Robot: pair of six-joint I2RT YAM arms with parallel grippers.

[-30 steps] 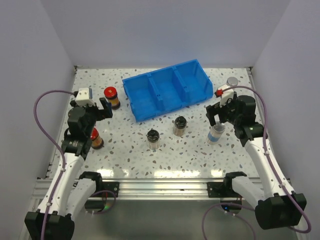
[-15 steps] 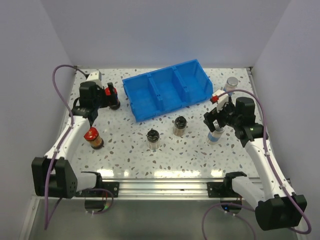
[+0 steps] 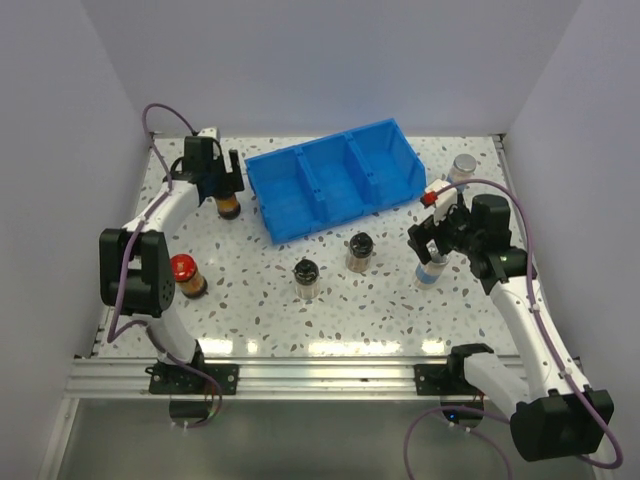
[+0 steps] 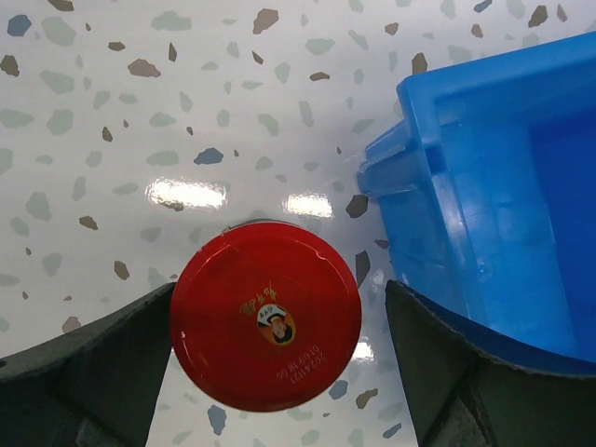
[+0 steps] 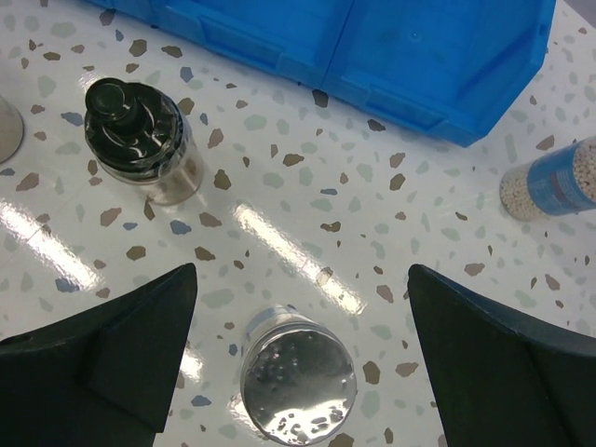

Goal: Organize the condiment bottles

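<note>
My left gripper (image 3: pixel 222 183) is open and straddles a red-capped jar (image 3: pixel 230 207) just left of the blue bin (image 3: pixel 335 178). In the left wrist view the red cap (image 4: pixel 265 317) sits between the fingers (image 4: pixel 112 358). The left one is at the cap's edge and a gap shows on the right. A second red-capped jar (image 3: pixel 185 272) stands at the front left. My right gripper (image 3: pixel 432 245) hangs open above a silver-capped jar (image 5: pixel 298 386), its fingers wide of it. Two black-capped jars (image 3: pixel 306 275) (image 3: pixel 360 248) stand mid-table. Another silver-capped jar (image 3: pixel 463 167) stands at the back right.
The blue three-compartment bin (image 4: pixel 503 205) lies right beside my left gripper's right finger. In the right wrist view the bin (image 5: pixel 372 47) is ahead, a black-capped jar (image 5: pixel 140 126) at the left and the far silver-capped jar (image 5: pixel 559 182) at the right edge.
My left arm has come down to the red-capped jar beside the bin and now straddles it. My right gripper has shifted slightly over the silver-capped jar.
</note>
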